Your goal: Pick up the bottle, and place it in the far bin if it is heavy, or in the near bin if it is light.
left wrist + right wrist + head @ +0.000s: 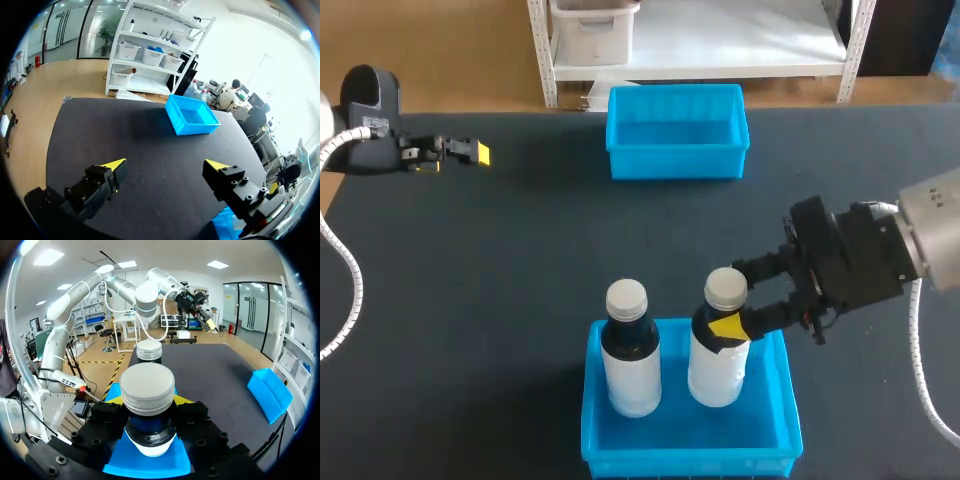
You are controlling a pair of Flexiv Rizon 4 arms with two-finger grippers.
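The right pincer is pinching the bottle by its dark neck, a yellow-tipped finger pressing in from each side just under the pale screw cap, while the bottle's lower half is sitting inside the near bin; whether its base is resting on the bin floor or hanging just above it cannot be told. The bottle is looking rigid and smooth, a white sleeve wrapping its body, and dark contents are showing up to the shoulder (a hint of real weight, though only a lift could settle that). The neck seems the sound place to hold, since the cap's lip is overhanging the fingers and should be stopping any downward slip on slick plastic. A second bottle is standing directly ahead of the pincer, just beyond the held one in the same bin, so any swing forward is risking a knock. The far bin is waiting well apart, off to the pincer's side across the dark matte surface. The left pincer is hovering with fingers spread, holding nothing, well away from both bottles.
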